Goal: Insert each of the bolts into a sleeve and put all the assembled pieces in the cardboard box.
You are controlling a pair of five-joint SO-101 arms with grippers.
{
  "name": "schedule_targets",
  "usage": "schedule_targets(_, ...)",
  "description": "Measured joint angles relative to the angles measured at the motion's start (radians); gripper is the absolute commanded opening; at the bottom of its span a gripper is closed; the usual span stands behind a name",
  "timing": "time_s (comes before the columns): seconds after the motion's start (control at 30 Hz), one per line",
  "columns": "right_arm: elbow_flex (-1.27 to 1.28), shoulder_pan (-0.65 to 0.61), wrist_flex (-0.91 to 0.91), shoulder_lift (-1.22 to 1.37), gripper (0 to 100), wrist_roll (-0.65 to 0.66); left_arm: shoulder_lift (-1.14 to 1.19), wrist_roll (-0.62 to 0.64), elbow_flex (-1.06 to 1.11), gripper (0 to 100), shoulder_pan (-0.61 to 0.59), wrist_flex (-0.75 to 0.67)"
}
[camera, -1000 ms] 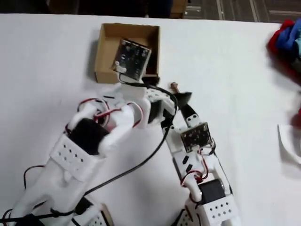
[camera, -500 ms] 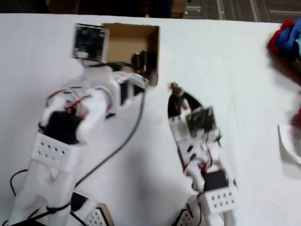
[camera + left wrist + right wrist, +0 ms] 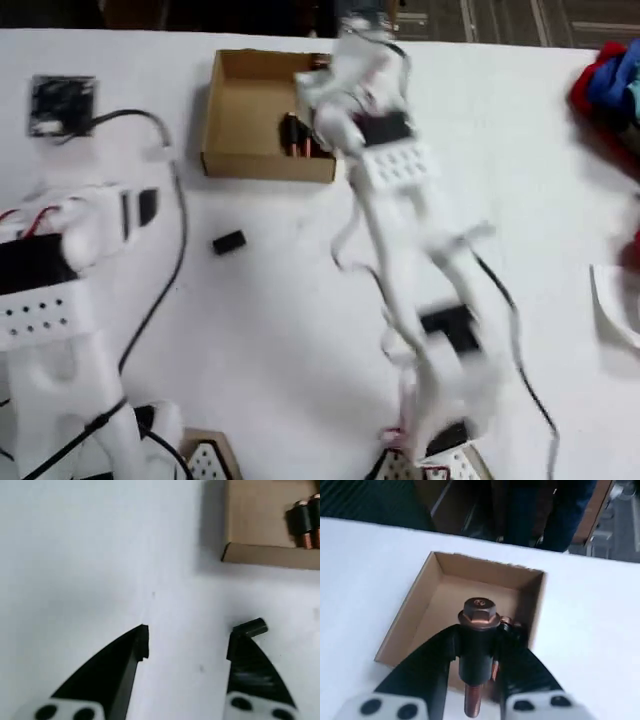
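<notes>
Right pincer (image 3: 479,630), clamped on a sleeved bolt (image 3: 479,614), hangs above the cardboard box (image 3: 415,615), with the bolt's long axis across the pincer and its hex head up. Two assembled pieces (image 3: 305,522) lie inside. Outside the box, the left pincer (image 3: 187,640) gapes empty beside a black sleeve (image 3: 251,628) on the tabletop (image 3: 75,555).

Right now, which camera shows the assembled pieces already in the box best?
The left wrist view: two assembled pieces lie unobstructed in the cardboard box, black sleeves and copper threads distinct. The high view shows them small; the right wrist view shows just a sliver behind the held bolt.
</notes>
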Motion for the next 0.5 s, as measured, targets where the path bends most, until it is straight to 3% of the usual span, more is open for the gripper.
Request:
schedule_targets(0.17, -0.694, -0.044, 0.098, 0.557, 2.2, 0.0, 0.0, 0.0, 0.044, 26, -0.135, 0.029)
schedule_targets(0.27, -0.987, -0.077, 0.103, 0.784, 2.2, -0.006, 0.0, 0.0, 0.069, 26, -0.176, 0.029)
schedule_targets(0.5, -1.023, -0.077, 0.069, 0.859, 2.2, -0.089, 0.0, 0.0, 0.091, 26, -0.186, 0.031)
